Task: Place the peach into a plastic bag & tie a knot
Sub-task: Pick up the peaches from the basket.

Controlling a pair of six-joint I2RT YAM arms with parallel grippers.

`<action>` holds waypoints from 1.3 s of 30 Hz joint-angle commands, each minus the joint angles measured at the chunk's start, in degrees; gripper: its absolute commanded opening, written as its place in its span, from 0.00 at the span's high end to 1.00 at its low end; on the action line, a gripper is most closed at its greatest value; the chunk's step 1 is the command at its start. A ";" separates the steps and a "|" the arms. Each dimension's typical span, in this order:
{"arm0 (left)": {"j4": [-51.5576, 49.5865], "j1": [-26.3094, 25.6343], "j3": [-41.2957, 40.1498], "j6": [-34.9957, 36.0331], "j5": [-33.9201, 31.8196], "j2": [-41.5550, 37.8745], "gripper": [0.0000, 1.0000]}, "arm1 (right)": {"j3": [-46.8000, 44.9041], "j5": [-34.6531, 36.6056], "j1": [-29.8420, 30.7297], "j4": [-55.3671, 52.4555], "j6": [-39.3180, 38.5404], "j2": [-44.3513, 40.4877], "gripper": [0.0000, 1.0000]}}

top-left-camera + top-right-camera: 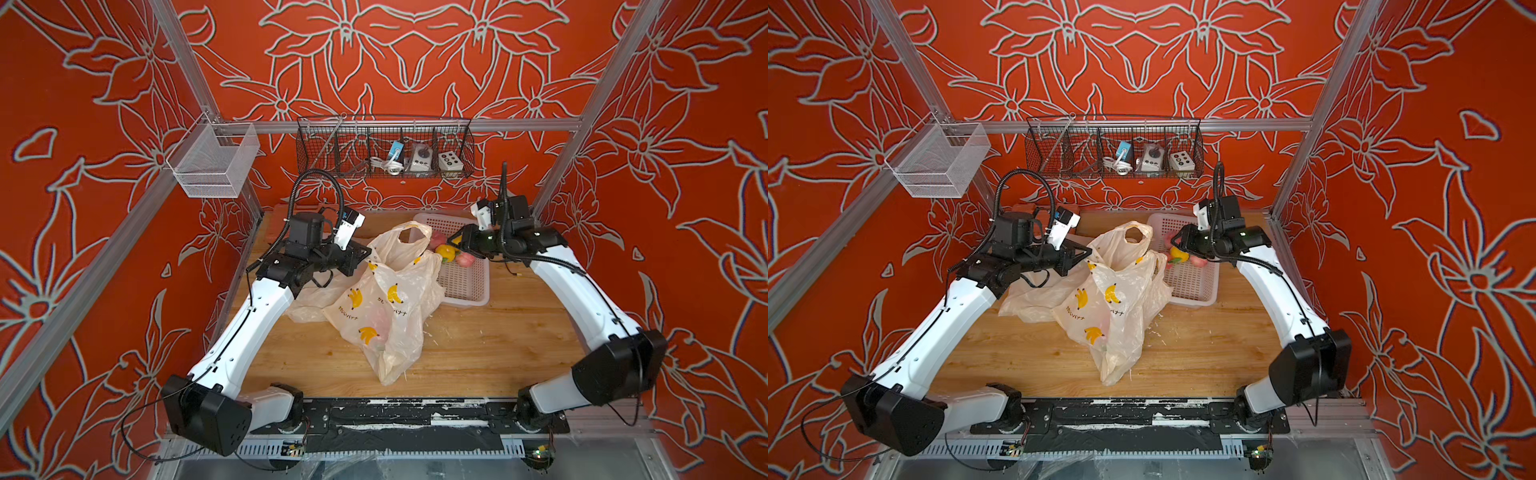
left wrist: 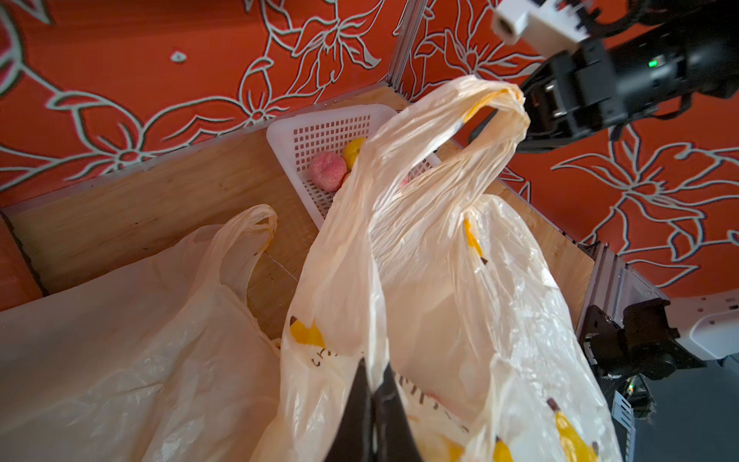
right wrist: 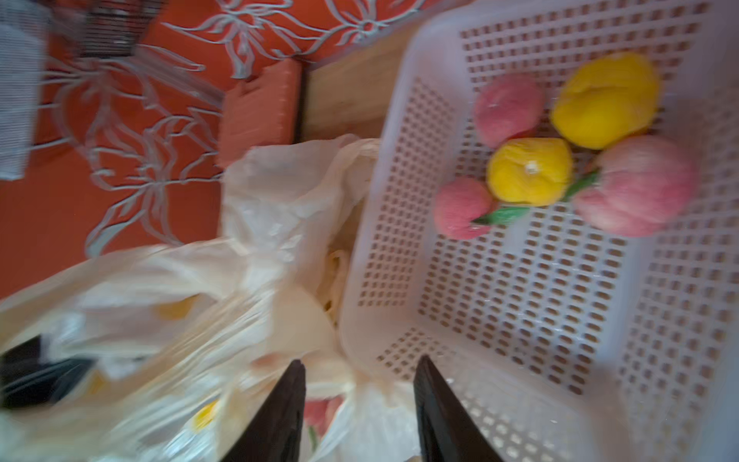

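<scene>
The left gripper (image 2: 374, 380) is clenched on a fold of the banana-printed plastic bag (image 1: 386, 299). From between its jaws the film rises into a handle loop (image 2: 496, 96), which is seen just beside the right gripper (image 3: 362, 360). The right gripper's jaws are held apart and nothing is pinched. Through the gap between them a pink peach (image 3: 320, 412) is seen lying inside the bag, though that view is blurred. Beyond the right jaws a white perforated basket (image 3: 520, 300) is set; three pink peaches (image 3: 640, 184) and two yellow fruits (image 3: 528, 172) are bunched together in it. Beside the left jaws a second, plain bag (image 2: 120, 340) is spread flat on the wooden table (image 1: 478, 353).
</scene>
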 commanded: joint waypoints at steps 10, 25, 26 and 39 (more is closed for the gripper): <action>-1.04 0.33 -1.42 -1.56 3.86 -6.22 1.00 | 17.90 20.50 1.24 -7.80 -7.52 27.50 0.21; -0.15 0.31 -1.96 -2.44 5.70 -6.51 1.00 | 28.98 17.17 1.82 -9.73 -6.18 41.88 0.28; -0.11 0.31 -2.07 -2.44 5.78 -6.55 1.00 | 28.94 16.65 1.83 -9.08 -6.15 41.87 0.31; 0.89 -0.11 -1.91 -2.88 7.68 -4.68 1.00 | 5.30 12.06 2.95 -4.74 -6.32 4.31 0.61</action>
